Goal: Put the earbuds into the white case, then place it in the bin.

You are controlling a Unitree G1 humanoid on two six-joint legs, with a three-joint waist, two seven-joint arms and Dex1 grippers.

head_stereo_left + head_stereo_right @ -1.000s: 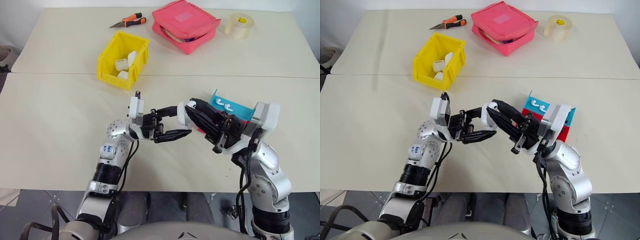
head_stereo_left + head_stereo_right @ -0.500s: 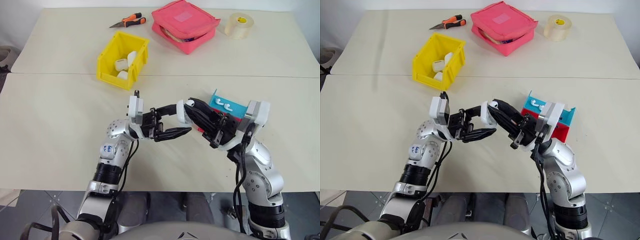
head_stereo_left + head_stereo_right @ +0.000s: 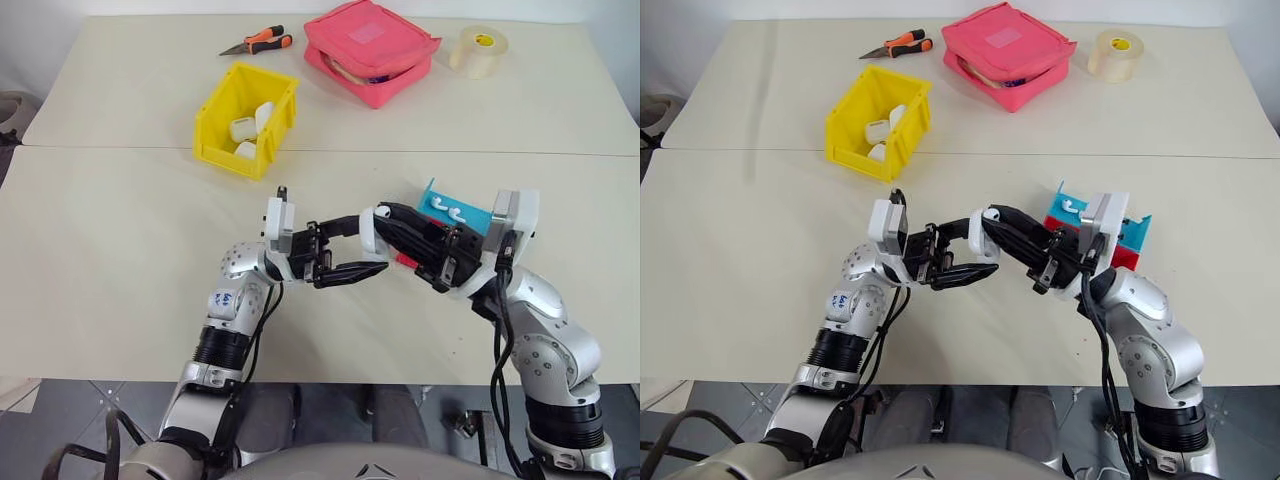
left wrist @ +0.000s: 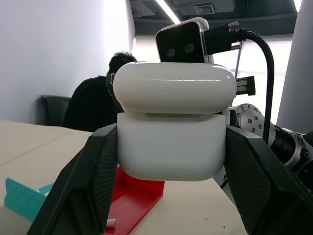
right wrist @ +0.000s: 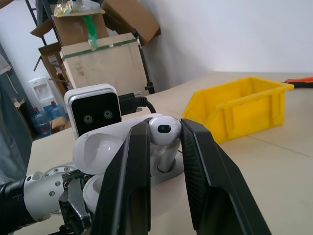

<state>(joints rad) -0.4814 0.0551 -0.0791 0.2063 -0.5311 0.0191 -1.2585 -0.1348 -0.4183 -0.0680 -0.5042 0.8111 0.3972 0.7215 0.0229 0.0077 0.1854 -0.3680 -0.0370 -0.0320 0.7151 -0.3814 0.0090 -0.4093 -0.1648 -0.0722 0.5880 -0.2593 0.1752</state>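
Step in hand: seating an earbud. Left gripper (image 4: pixel 166 161) is clamped on the case (image 4: pixel 171 129), lid open, held above the table. Right gripper (image 5: pixel 164 147) pinches one earbud (image 5: pixel 164 131), stem entering the case. Another earbud (image 3: pixel 456 212) lies in the tray (image 3: pixel 470 215). Next move needs straight insertion, then release. Bin (image 3: pixel 247 120) waits well apart.

We see the white case (image 4: pixel 171 142) as smooth, glossy plastic that catches the ceiling lights, and the earbud (image 5: pixel 164 131) shares that shiny white finish. The bin (image 3: pixel 246 118) looks like bright, slightly glossy yellow plastic, while the desk (image 3: pixel 120 250) is a matt cream surface. The pouch (image 3: pixel 370 48) appears to be soft pink cloth.
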